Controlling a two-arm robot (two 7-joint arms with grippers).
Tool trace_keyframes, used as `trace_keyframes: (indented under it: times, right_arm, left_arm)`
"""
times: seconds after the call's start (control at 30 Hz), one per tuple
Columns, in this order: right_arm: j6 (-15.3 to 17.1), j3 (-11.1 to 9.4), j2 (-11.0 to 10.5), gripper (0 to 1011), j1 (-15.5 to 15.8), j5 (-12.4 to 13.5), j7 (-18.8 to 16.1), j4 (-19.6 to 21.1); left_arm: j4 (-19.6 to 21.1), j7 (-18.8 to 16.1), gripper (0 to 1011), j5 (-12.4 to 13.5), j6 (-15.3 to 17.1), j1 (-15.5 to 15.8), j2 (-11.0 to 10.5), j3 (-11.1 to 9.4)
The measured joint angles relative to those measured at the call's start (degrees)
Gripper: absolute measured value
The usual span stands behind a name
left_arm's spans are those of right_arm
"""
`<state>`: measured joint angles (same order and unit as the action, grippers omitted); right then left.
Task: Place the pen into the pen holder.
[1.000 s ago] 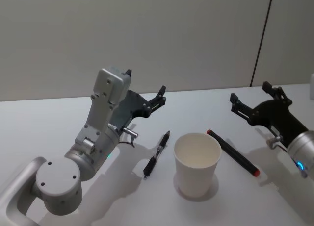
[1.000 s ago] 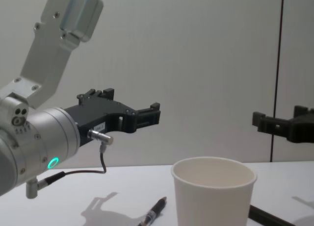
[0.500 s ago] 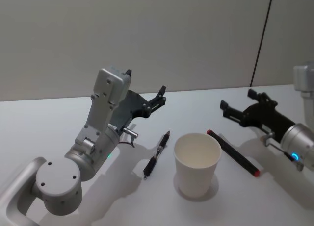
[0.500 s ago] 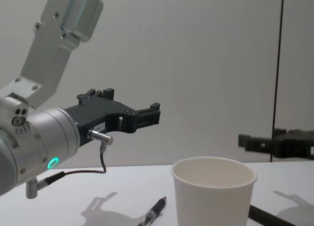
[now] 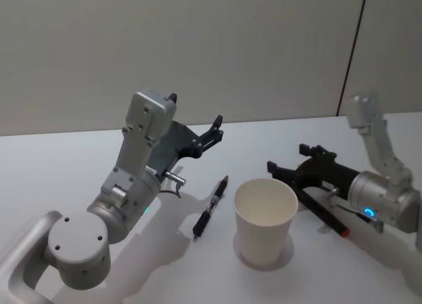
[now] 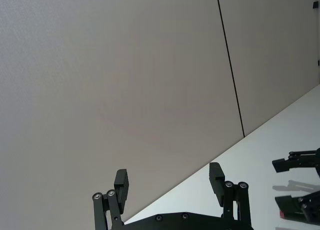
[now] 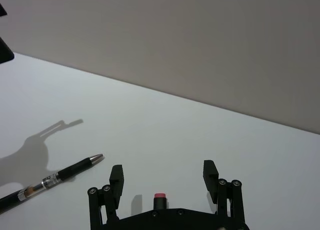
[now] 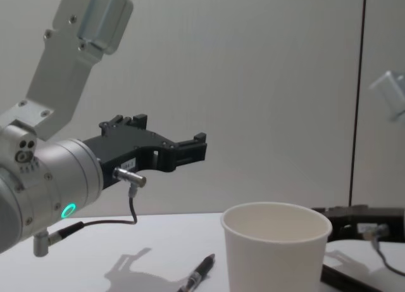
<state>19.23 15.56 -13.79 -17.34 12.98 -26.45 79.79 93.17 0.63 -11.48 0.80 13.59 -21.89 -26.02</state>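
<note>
Pen (image 5: 326, 218), black with red ends, lies on the counter (image 5: 66, 172) just right of the cup (image 5: 264, 243). My right tool (image 5: 287, 159) hangs open over the pen's far end. A ballpoint (image 5: 210, 208) lies just left of the cup, and my left tool (image 5: 196, 111) is raised, open, farther left.

From my left wrist, that tool's fingers (image 6: 121, 182) are spread wide.

From my right wrist, the pen's red end sits between my open fingers, with the ballpoint off to one side.

From the chest, the cup stands upright, ballpoint to its left, pen to its right.
</note>
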Motion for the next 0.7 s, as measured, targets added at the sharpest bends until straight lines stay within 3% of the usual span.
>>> trace_keyframes:
  times: [0.37,0.7]
  right_arm:
    - [1.74,1.84,1.05,1001,-1.77,-4.52,-1.43,-1.36]
    - [3.77,3.27,1.28,1001,-1.37,-8.0,0.43,1.57]
  left_arm:
    - [0.0,0.0,1004,0.0,0.0,0.0,0.0,0.0]
    - [0.0,0.0,1004,0.0,0.0,0.0,0.0,0.0]
